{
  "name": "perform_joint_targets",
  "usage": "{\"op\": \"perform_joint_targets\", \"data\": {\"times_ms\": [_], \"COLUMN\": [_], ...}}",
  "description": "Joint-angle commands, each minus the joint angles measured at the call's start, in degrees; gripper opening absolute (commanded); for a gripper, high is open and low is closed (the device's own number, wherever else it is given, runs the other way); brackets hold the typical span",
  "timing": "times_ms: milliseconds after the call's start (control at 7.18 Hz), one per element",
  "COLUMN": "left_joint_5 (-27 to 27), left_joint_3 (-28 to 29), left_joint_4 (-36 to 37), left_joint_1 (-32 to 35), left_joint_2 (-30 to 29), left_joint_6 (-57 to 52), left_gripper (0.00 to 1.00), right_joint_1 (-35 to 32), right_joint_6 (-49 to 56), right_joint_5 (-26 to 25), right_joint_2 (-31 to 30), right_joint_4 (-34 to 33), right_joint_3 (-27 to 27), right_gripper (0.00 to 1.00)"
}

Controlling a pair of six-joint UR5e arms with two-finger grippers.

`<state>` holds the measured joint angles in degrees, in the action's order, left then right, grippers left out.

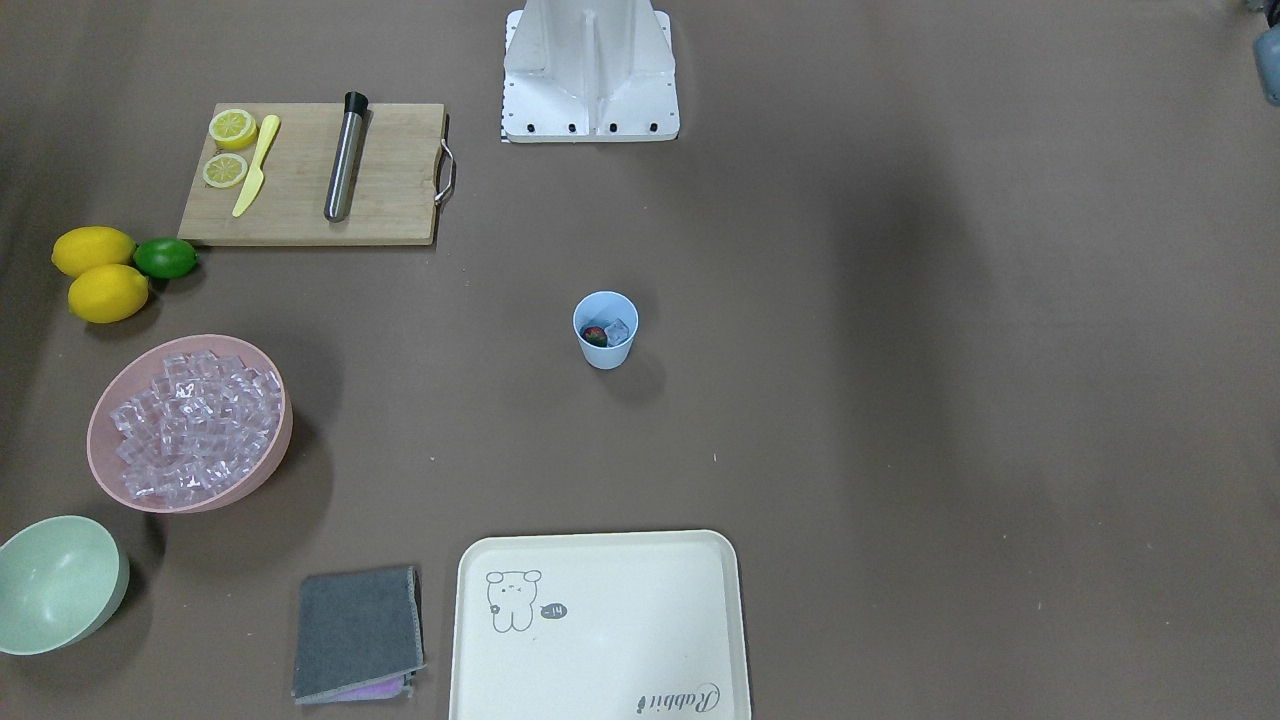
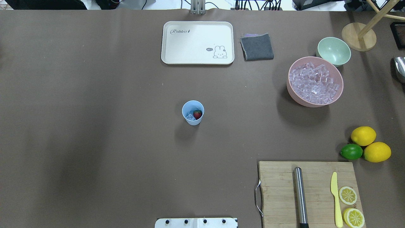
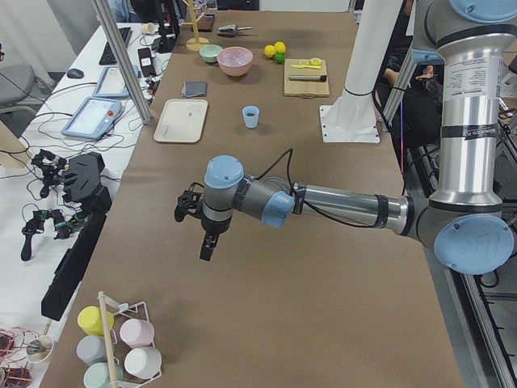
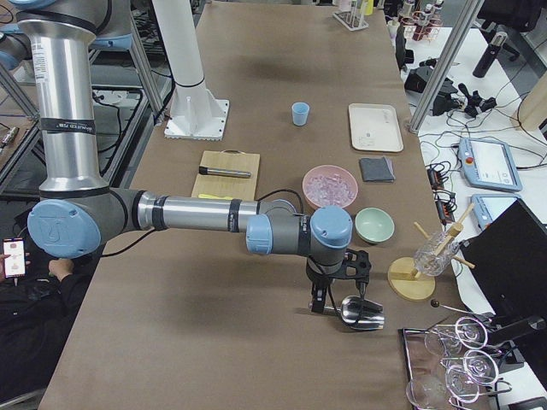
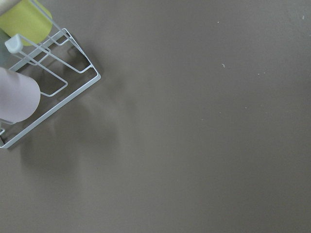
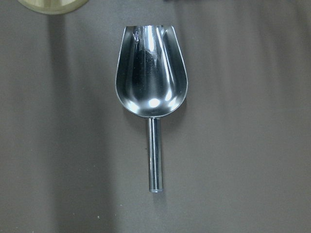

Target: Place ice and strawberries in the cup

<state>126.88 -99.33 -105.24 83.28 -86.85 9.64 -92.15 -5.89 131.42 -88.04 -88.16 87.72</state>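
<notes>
The left gripper point(image 3: 196, 212) is hanging over bare brown table point(image 3: 266, 323) at the robot's left end, fingers pointing down; it shows only in the side view, and it is wide open. Its wrist camera is looking down on the tabletop and on a white wire rack point(image 5: 46, 73) holding upturned mugs, one yellow-green point(image 5: 24, 19) and one pale pink point(image 5: 14, 94).

The right gripper point(image 4: 340, 278) is hovering at the table's opposite end, just above a metal scoop point(image 6: 151, 92). It too shows only from the side, and its fingers are parted wide. The scoop is lying flat on the table with its bowl empty and nothing touching it.

The light blue cup point(image 1: 605, 329) is standing upright near the middle of the table, well apart from both grippers. Inside it a small red strawberry point(image 2: 197, 114) is lying beside a clear ice cube point(image 1: 617, 331).

A pink bowl point(image 2: 295, 95) heaped with ice cubes point(image 2: 314, 83) is sitting on the robot's right side, with a pale green bowl point(image 2: 334, 50) just beside it. Nearer the robot, two lemons point(image 2: 370, 144) and a lime point(image 2: 351, 151) are clustered by a wooden cutting board point(image 2: 278, 190) carrying a steel muddler point(image 2: 300, 196), a yellow knife point(image 2: 336, 199) and lemon halves point(image 2: 350, 205). A cream tray point(image 2: 197, 42) and a folded grey cloth point(image 2: 257, 47) are lying along the far edge.
</notes>
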Motion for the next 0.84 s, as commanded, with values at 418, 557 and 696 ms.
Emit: {"op": "perform_joint_targets", "data": {"times_ms": [418, 557, 696], "left_joint_5": [2.93, 2.93, 2.84], "left_joint_3": [1.06, 0.98, 1.06], "left_joint_4": [9.53, 9.53, 9.53], "left_joint_1": [6.72, 6.81, 6.81], "left_joint_2": [0.80, 0.80, 0.89], "left_joint_6": [-12.89, -12.89, -12.89], "left_gripper": [0.98, 0.98, 0.98], "right_joint_1": [-0.75, -0.75, -1.01], "right_joint_6": [-0.53, -0.62, -0.62], "right_joint_5": [-0.73, -0.73, -0.64], "right_joint_2": [-0.02, -0.20, -0.46], "right_joint_4": [0.36, 0.44, 0.45], "right_joint_3": [0.16, 0.17, 0.51], "right_gripper": [0.99, 0.99, 0.99]}}
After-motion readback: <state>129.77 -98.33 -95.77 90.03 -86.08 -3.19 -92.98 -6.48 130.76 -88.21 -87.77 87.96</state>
